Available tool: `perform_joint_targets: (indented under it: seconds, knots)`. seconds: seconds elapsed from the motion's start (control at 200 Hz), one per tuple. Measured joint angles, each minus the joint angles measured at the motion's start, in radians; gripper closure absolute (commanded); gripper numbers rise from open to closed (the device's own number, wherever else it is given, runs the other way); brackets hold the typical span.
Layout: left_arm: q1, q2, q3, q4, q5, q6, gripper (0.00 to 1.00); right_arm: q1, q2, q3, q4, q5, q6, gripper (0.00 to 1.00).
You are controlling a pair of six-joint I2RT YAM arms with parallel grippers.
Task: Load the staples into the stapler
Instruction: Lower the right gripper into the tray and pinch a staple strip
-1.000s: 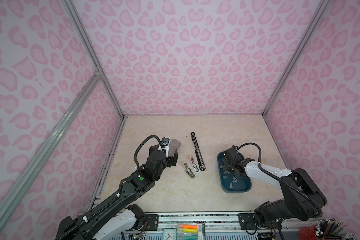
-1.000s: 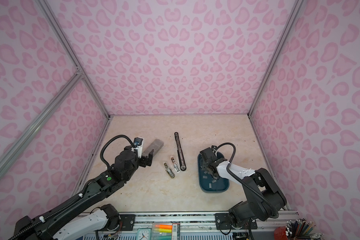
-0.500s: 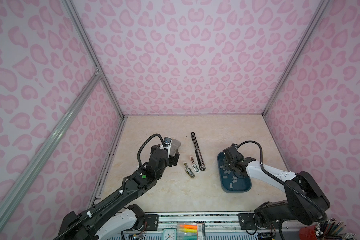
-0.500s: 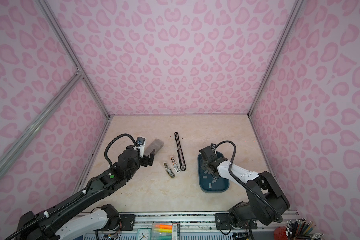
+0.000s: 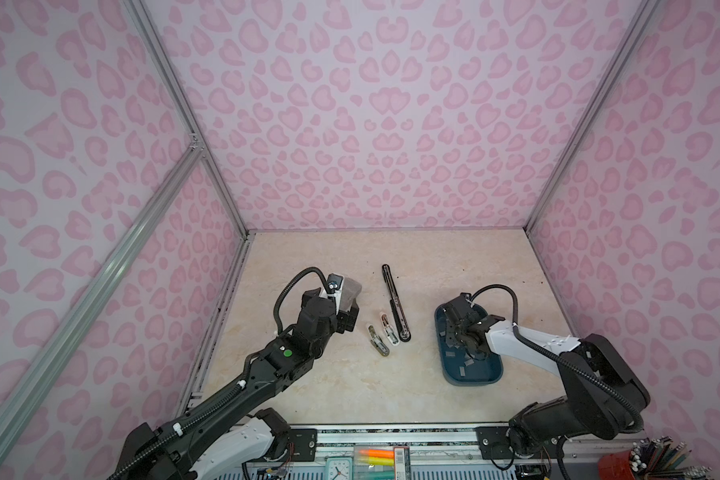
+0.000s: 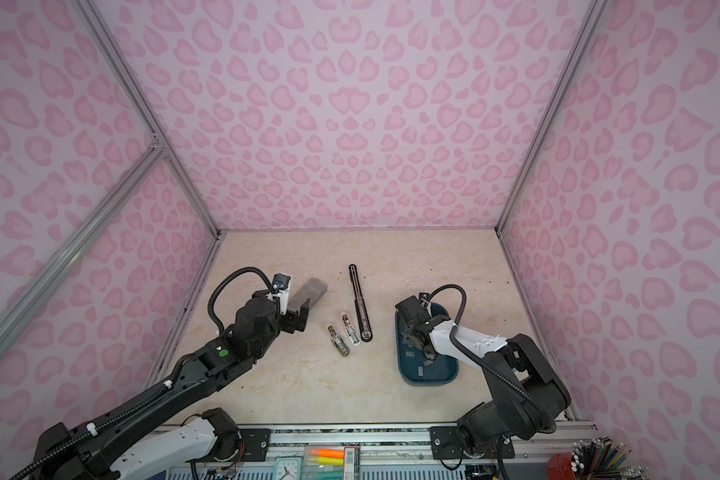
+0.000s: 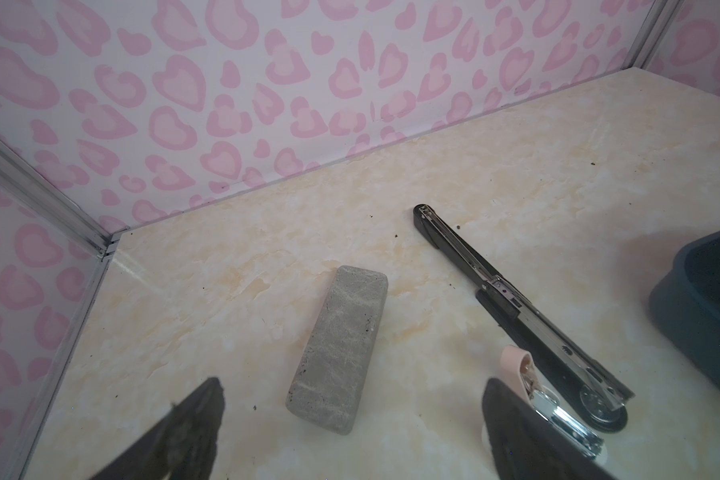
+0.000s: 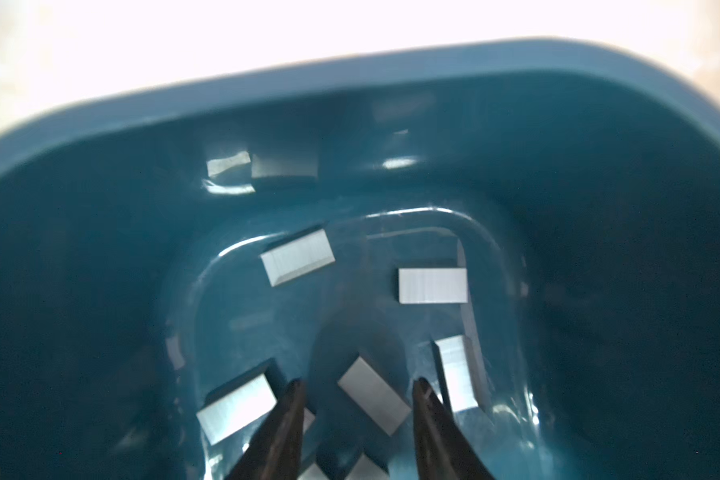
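- Clearly, loading is only beginning: the stapler [image 7: 516, 316] is lying opened out flat on the table [image 7: 558, 166], and its metal channel is showing no strip, as far as I can tell.
- All the staples [image 8: 298, 257] in view are lying loose in the tray [image 8: 350, 70], well apart from the stapler; none is being carried.
- The right gripper [image 8: 356, 384] is reaching down into the tray, its jaws partly parted and straddling one strip [image 8: 373, 395] without pinching it; a sliver of gap is showing on each side.
- The left gripper [image 7: 352, 384] is hovering empty and spread wide, near the block [image 7: 341, 345].
- What is left, as I am judging it: closing on a strip, lifting it, carrying it across, seating it in the channel and shutting the stapler.
- The strips are looking flat, rectangular, bright and finely ribbed. The tray is showing glossy teal plastic with rounded corners. The stapler is looking long, slim and black with a steel rail. The block is looking rough, speckled grey and round-edged, and the table cream and marbled.
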Motion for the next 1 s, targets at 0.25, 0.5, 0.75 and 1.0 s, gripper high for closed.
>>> perform_joint_targets:
  seconds: [0.25, 0.5, 0.75, 1.0]
  knots:
    - [0.000, -0.008, 0.000, 0.000, 0.002, 0.000, 0.02, 0.003, -0.004, -0.023, 0.007, 0.016, 0.020, 0.60]
    - [0.000, -0.009, 0.000, 0.000, 0.009, 0.000, 0.02, -0.024, -0.032, -0.049, -0.001, 0.045, 0.063, 0.67]
    - [0.000, -0.017, 0.000, 0.000, 0.017, 0.000, 0.02, -0.048, -0.036, -0.055, 0.007, 0.038, 0.072, 0.77]
    - [0.000, -0.020, 0.000, 0.000, 0.018, 0.000, 0.02, -0.018, -0.051, -0.055, 0.014, 0.021, 0.073, 0.71]
